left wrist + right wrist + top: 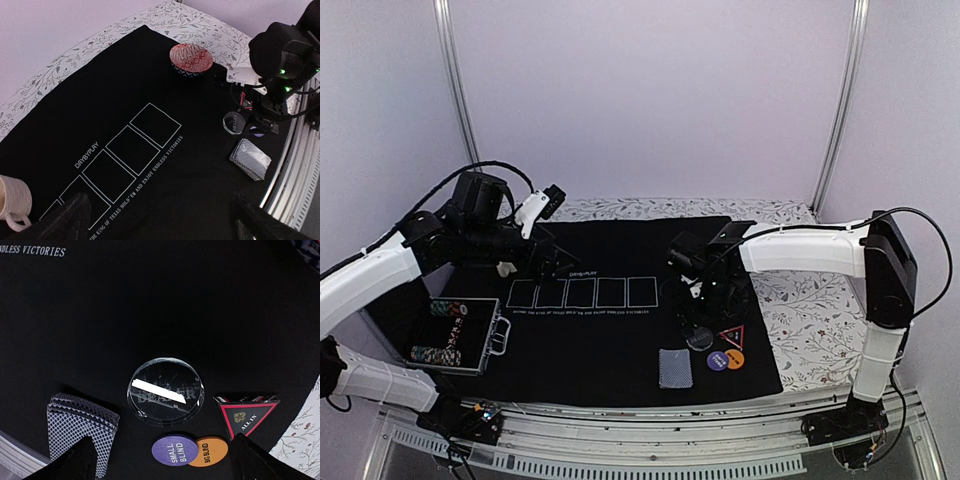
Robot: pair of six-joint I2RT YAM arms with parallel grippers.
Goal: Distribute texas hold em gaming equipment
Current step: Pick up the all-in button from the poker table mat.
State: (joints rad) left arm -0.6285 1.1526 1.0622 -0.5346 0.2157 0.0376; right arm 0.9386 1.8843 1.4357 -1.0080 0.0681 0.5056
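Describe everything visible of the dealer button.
The dealer button is a thick round disc, clear like acrylic, with DEALER lettered across its face under a white glare streak. It lies flat on the black mat, between the card deck and the red-edged ALL IN triangle, with the purple SMALL BLIND disc just beside it. Nothing appears to touch it but the mat.

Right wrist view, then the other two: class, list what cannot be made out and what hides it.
Card deck, right wrist view: near end cut off by the bottom edge and the right gripper's finger.
Orange disc, right wrist view: left part under the purple disc.
Cream mug, left wrist view: cut by the left edge.
Poker chips, top view: too small to count.
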